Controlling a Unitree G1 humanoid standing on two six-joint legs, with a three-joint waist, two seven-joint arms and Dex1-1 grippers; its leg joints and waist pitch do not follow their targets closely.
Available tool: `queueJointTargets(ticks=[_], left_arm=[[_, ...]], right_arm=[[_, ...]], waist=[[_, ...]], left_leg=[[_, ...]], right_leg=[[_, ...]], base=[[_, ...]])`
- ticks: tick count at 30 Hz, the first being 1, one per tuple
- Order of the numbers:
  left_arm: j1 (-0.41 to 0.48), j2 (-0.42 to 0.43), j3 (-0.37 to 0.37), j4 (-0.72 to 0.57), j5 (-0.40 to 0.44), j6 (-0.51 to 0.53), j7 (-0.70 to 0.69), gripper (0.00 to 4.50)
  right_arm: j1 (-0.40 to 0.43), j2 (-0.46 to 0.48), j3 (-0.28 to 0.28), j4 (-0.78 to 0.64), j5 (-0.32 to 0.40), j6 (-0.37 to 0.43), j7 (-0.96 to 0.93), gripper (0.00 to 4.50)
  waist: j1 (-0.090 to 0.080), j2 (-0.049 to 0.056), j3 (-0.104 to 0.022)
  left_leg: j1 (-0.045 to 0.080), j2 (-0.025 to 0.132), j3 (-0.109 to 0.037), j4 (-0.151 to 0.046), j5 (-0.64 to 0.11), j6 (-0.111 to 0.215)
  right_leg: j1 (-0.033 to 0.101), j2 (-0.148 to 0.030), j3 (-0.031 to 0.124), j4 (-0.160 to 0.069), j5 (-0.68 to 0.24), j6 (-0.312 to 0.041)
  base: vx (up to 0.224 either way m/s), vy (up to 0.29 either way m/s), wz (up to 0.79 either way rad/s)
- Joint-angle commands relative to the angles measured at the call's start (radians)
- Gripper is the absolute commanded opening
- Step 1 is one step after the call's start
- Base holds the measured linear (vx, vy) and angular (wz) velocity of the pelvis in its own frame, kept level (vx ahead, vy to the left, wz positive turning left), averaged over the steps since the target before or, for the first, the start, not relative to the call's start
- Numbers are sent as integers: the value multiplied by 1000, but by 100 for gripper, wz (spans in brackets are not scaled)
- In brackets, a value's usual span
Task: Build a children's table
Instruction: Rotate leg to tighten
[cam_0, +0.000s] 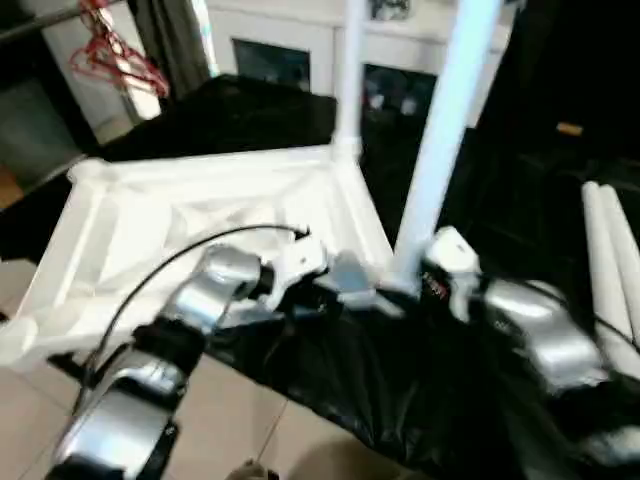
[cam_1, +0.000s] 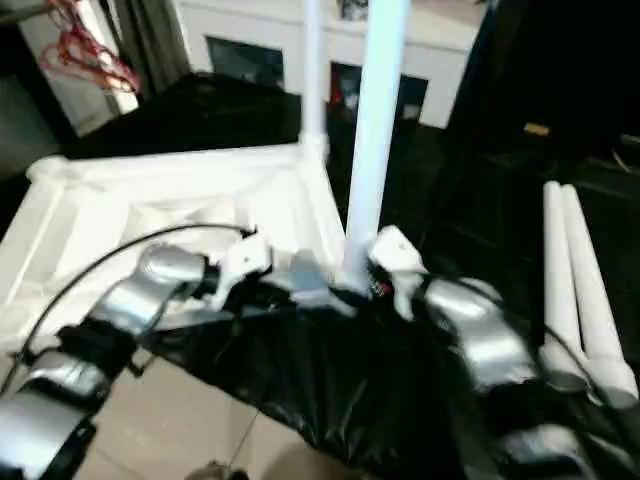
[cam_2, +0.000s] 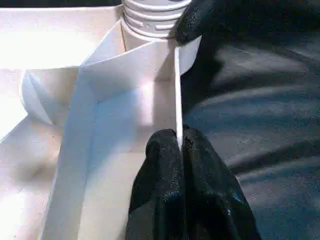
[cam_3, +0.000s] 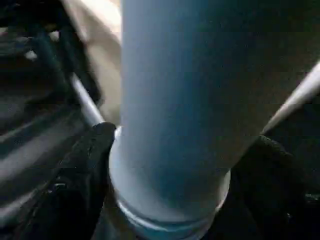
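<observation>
My left gripper (cam_2: 180, 145) is clamped on the tabletop (cam_0: 200, 200) rim to steady it; my right gripper (cam_3: 170, 200) straddles the leg (cam_0: 440, 140) base, spread wide, seating it in the corner socket.

One tabletop (cam_0: 200, 215), two upright legs (cam_0: 440, 140), two loose legs (cam_1: 580, 290).

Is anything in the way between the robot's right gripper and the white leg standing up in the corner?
No, nothing visible. The right gripper already has its black fingers on both sides of the leg, down by its bottom end at the corner of the tabletop. The left gripper pinches the tabletop's rim.
</observation>
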Motion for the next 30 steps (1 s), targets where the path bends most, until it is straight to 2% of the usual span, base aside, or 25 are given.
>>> queueJointTargets(ticks=[1,6,7,11,13,18,22,26,27,28,29,30], left_arm=[[2,-3,-10,-57,-54,-23,-63,0],[21,25,-21,-104,-58,4,-121,0],[23,29,-23,-109,-58,6,-125,0],[28,40,-25,-120,-58,14,-134,0],[31,40,-24,-123,-57,15,-136,0],[42,44,-26,-140,-60,28,-137,0],[46,45,-26,-147,-63,34,-131,0],[32,9,-3,-102,-36,79,-11,0],[32,9,-3,-102,-36,79,-11,0],[20,-11,7,-77,-25,90,46,0],[20,-11,7,-77,-25,90,46,0],[19,-13,8,-74,-23,91,52,0]], right_arm=[[5,-13,6,-42,17,16,40,382],[23,-38,22,-74,24,33,94,382],[26,-41,24,-80,25,35,98,353],[40,-50,36,-103,36,48,123,334],[43,-50,36,-109,37,52,129,302],[50,-45,39,-128,42,67,138,278],[56,-41,42,-136,47,73,132,275],[58,18,9,-86,35,88,21,275],[58,18,9,-86,35,88,21,275],[49,45,-3,-50,17,91,-45,275],[49,45,-3,-50,17,91,-45,275],[47,49,-5,-46,15,91,-54,275]], waist=[[2,-13,-72],[8,-13,-73],[8,-12,-74],[8,-14,-74],[8,-15,-74],[9,-15,-76],[9,-15,-76],[7,-19,-75],[5,-18,-73],[5,-19,-74],[3,-23,-72],[4,-21,-72]], left_leg=[[15,46,-13,-65,-190,84],[17,48,-13,-66,-185,73],[15,48,-14,-66,-181,72],[14,46,-14,-65,-177,72],[13,45,-14,-64,-171,73],[12,46,-14,-63,-160,74],[12,45,-14,-63,-162,73],[12,44,-14,-63,-162,68],[13,42,-15,-63,-172,61],[13,41,-15,-63,-175,59],[14,41,-14,-63,-176,55],[14,40,-15,-64,-183,50]], right_leg=[[52,-75,46,-73,-200,-234],[48,-74,48,-73,-198,-231],[50,-74,48,-71,-193,-231],[51,-75,47,-70,-189,-230],[51,-75,47,-70,-187,-228],[53,-75,47,-67,-176,-229],[52,-75,46,-68,-183,-226],[50,-75,46,-68,-188,-226],[50,-76,45,-73,-211,-223],[52,-76,45,-74,-222,-218],[48,-75,46,-75,-237,-213],[51,-77,45,-78,-260,-204]], base=[[0,0,0],[0,0,0],[0,0,0],[0,0,0],[0,0,0],[0,0,0],[0,0,0],[0,0,0],[0,0,0],[0,0,0],[0,0,0],[0,0,0]])
